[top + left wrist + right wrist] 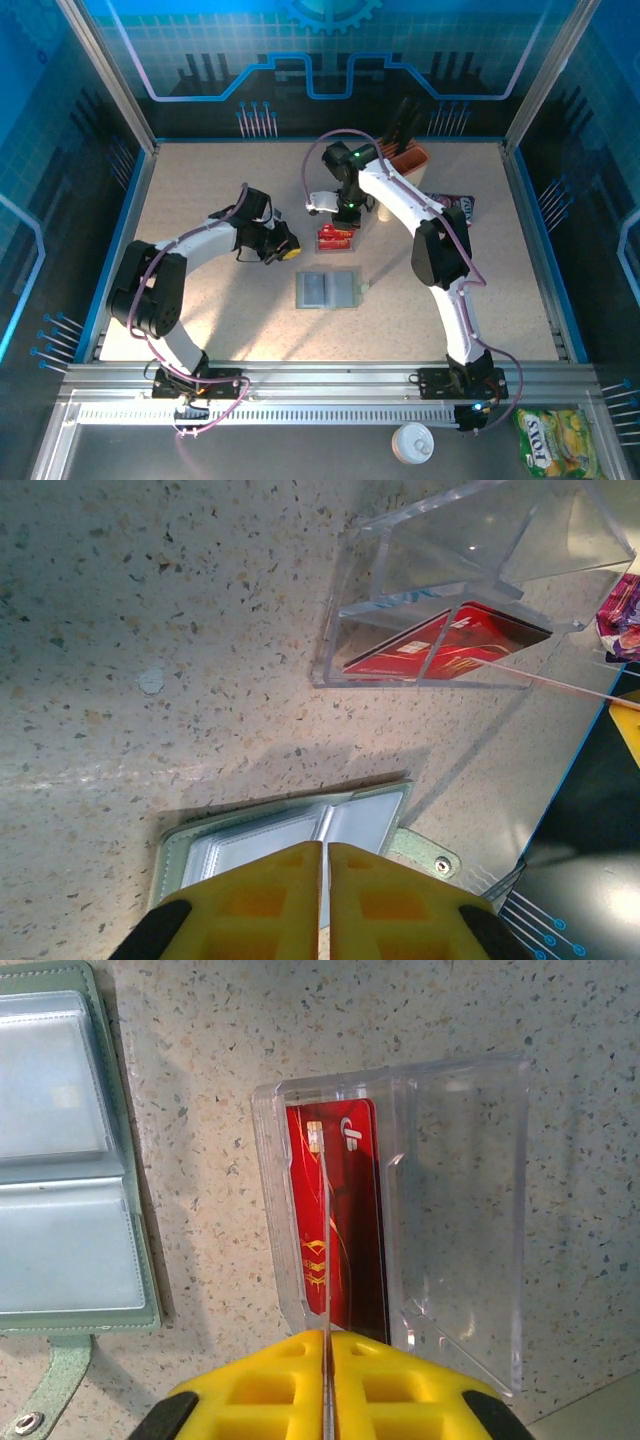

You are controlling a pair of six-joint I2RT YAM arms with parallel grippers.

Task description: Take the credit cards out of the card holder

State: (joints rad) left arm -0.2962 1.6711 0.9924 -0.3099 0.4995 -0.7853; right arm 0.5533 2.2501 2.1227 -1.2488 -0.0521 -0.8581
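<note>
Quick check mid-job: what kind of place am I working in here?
Probably a staged robot test cell, not a home: aluminium frame posts, blue printed wall panels, and a speckled tabletop fenced in.

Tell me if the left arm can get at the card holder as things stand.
Probably yes: the card holder lies open just ahead of the left gripper, nothing between them, though its jaws are shut.
</note>
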